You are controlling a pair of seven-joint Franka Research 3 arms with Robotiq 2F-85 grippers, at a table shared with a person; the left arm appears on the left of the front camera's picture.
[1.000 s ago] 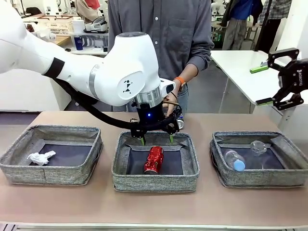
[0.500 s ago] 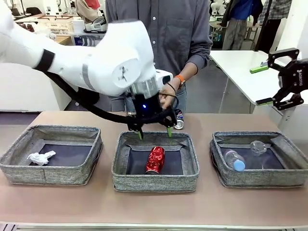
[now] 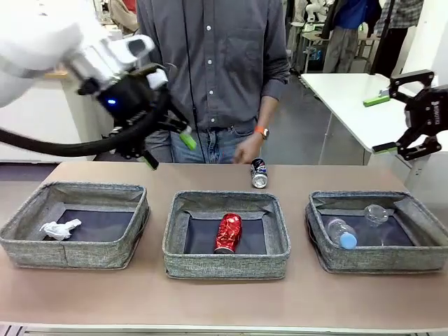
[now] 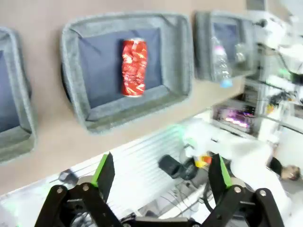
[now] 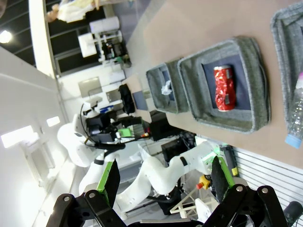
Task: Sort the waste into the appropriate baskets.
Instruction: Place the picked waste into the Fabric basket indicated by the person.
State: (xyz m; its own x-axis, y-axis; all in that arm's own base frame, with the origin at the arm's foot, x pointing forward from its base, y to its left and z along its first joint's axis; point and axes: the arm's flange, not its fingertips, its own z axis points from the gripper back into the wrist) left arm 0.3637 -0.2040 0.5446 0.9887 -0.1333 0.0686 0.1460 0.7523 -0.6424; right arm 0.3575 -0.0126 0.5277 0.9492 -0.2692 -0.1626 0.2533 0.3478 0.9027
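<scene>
A crushed red can [image 3: 226,233] lies in the middle basket [image 3: 225,266]. The left basket [image 3: 28,245] holds a crumpled white paper wad [image 3: 59,229]. A clear bottle [image 3: 341,233] and a clear cup [image 3: 375,213] lie in the right basket [image 3: 364,260]. Behind the middle basket a dark blue can [image 3: 259,173] lies on the table, just below the person's hand [image 3: 246,149]. My left gripper [image 3: 168,150] hangs open and empty high above the gap between the left and middle baskets. My right gripper [image 3: 379,124] is open and empty, raised above the right basket.
The person stands at the far edge, behind the middle basket. The left wrist view looks down on the red can [image 4: 134,67] in its basket [image 4: 137,111]. Bare table runs in front of and behind the baskets. A white table [image 3: 350,105] stands at the far right.
My left arm has lifted out of the middle basket and swung up and to the left. The person's hand has let go of the dark blue can, which now lies alone. The right arm is still.
</scene>
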